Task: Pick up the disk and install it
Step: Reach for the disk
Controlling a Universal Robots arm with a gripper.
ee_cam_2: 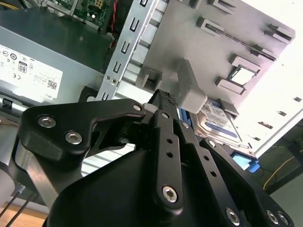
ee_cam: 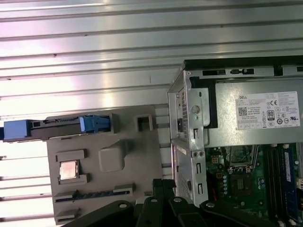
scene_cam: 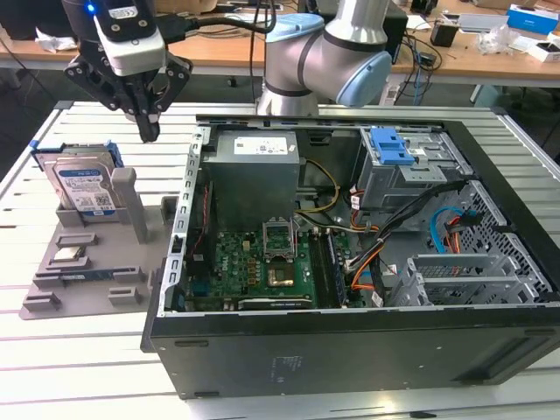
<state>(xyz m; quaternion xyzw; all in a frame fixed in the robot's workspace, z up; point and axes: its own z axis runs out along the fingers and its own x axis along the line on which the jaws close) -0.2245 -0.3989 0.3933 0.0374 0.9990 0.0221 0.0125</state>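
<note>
The disk (scene_cam: pixel 83 188) stands on edge in a grey holder tray (scene_cam: pixel 96 280) at the exterior view's left. It is silver-grey with a white-and-blue label and a bright blue bracket. My gripper (scene_cam: pixel 150 133) hangs shut and empty above the tray, between the disk and the computer case's wall, touching neither. In the second wrist view the closed fingertips (ee_cam_2: pixel 163 97) point at the tray's upright post, with the disk (ee_cam_2: pixel 220 120) beyond it. The first wrist view looks down on the disk (ee_cam: pixel 57 127) edge-on and the gripper (ee_cam: pixel 161 182) near the case corner.
The open computer case (scene_cam: pixel 350 332) lies right of the tray, with a power supply (scene_cam: pixel 254 166), a motherboard (scene_cam: pixel 262 262) and a grey drive cage topped by a blue latch (scene_cam: pixel 391 147). A small chip (scene_cam: pixel 70 255) and a memory stick (scene_cam: pixel 83 274) lie in the tray.
</note>
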